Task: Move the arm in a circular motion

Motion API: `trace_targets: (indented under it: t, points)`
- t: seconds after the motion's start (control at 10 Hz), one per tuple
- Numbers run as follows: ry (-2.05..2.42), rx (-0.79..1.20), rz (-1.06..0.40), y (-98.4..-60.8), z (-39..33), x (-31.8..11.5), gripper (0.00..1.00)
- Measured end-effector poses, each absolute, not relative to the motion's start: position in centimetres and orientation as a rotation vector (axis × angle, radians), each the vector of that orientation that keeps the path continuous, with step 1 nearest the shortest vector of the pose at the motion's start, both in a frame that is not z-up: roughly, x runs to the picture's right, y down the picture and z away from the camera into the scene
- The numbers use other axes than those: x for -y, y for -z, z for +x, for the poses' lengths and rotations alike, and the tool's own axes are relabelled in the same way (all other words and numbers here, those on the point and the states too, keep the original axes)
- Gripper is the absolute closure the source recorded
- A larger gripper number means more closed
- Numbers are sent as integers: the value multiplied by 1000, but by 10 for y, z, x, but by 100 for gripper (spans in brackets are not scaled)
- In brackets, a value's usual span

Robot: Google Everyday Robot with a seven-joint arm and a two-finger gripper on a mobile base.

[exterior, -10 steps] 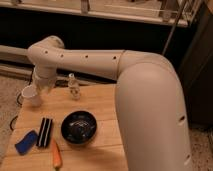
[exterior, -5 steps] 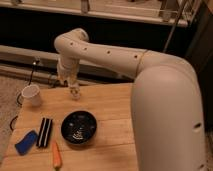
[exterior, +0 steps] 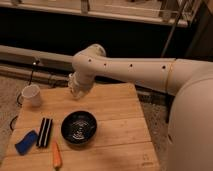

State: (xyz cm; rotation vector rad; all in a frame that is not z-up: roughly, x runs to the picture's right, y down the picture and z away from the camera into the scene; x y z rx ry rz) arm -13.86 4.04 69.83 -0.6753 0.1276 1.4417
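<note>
Watching the cream-white tubular arm (exterior: pixel 130 70), I saw its hand (exterior: pixel 79 89) above the wooden tabletop (exterior: pixel 120 110); grip unreadable, and I judged the circle unfinished.

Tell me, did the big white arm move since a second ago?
Yes. The arm swung right in the view, away from the white cup; its gripper now hangs behind the black bowl, over the table.

I can read no words, numbers or brand names anywhere on my feed. A small faint mark (exterior: pixel 145 161) sits on the surface (exterior: pixel 120 125) at the lower right of the frame, too small to make out. The gripper (exterior: pixel 77 91) hangs left of centre, unlabelled.
</note>
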Motion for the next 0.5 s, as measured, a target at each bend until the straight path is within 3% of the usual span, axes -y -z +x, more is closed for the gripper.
trace_targets:
  t: [0.5]
  points:
    - [-1229,-115,-725,-627,-215,-107,62]
